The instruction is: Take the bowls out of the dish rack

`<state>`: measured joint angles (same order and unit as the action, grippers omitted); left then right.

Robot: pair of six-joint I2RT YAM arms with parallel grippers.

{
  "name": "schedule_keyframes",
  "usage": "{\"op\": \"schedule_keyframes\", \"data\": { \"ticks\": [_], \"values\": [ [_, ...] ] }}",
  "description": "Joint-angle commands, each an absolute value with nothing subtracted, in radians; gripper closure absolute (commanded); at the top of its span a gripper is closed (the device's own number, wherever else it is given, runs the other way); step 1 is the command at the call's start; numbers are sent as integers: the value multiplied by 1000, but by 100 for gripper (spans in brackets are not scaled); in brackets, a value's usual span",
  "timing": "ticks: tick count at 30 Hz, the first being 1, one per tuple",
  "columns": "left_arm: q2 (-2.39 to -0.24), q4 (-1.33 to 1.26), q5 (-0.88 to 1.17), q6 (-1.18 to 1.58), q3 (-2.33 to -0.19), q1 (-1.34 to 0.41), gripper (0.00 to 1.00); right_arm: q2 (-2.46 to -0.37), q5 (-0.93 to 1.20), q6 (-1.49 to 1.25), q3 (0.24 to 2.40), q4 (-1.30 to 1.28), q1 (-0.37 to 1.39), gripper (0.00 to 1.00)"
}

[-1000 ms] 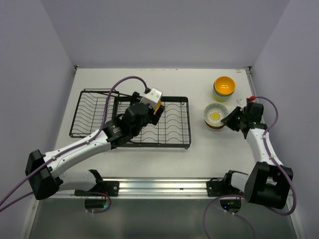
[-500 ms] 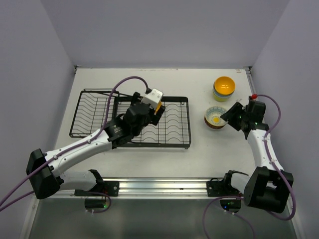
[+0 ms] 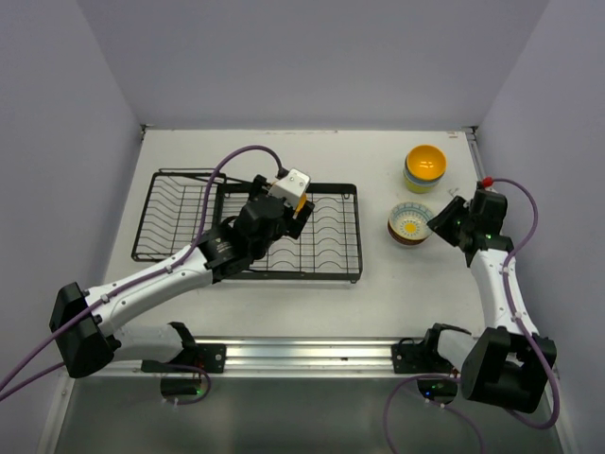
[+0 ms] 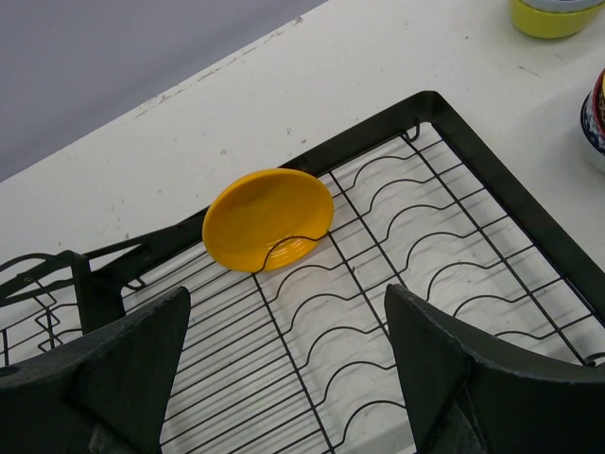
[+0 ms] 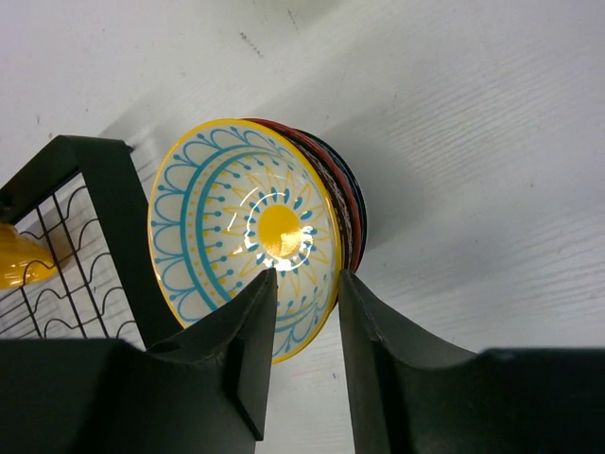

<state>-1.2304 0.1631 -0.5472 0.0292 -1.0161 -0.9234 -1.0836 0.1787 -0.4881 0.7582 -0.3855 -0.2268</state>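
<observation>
The black dish rack (image 3: pixel 189 227) lies at the left-centre of the table. One orange-yellow bowl (image 4: pixel 267 219) stands on edge in a slot at the rack's far side (image 4: pixel 529 227); in the top view it is mostly hidden under my left wrist. My left gripper (image 4: pixel 293 378) is open and empty above the rack, short of that bowl. A light blue patterned bowl (image 5: pixel 246 232) tops a stack of red-brown ones (image 3: pixel 409 224) right of the rack. My right gripper (image 5: pixel 304 312) is closing just above that bowl's near rim, its fingers astride the rim without pressing on it.
A second stack with a yellow bowl on top (image 3: pixel 425 166) stands at the back right, and shows in the left wrist view (image 4: pixel 558 14). The rack's corner (image 5: pixel 104 189) is close to the patterned stack. The right wall is near my right arm.
The patterned bowl is still on its stack and my right gripper has risen slightly and is closing on its rim. The left arm has barely moved.
</observation>
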Motion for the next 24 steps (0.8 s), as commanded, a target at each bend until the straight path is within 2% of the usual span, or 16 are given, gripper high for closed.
{"op": "schedule_keyframes", "data": {
  "ticks": [1, 3, 11, 24],
  "values": [
    [-1236, 109, -552, 11, -1009, -928, 13, -1071, 167, -471, 782, -385, -230, 65],
    [-1238, 110, -552, 11, -1009, -928, 13, -1075, 169, -471, 776, -380, -230, 70],
    [-1242, 110, -549, 9, -1009, -928, 13, -1095, 166, -468, 765, -376, -230, 79],
    [-1252, 112, -548, 6, -1008, -930, 12, -1106, 169, -465, 761, -370, -230, 79]
  ]
}}
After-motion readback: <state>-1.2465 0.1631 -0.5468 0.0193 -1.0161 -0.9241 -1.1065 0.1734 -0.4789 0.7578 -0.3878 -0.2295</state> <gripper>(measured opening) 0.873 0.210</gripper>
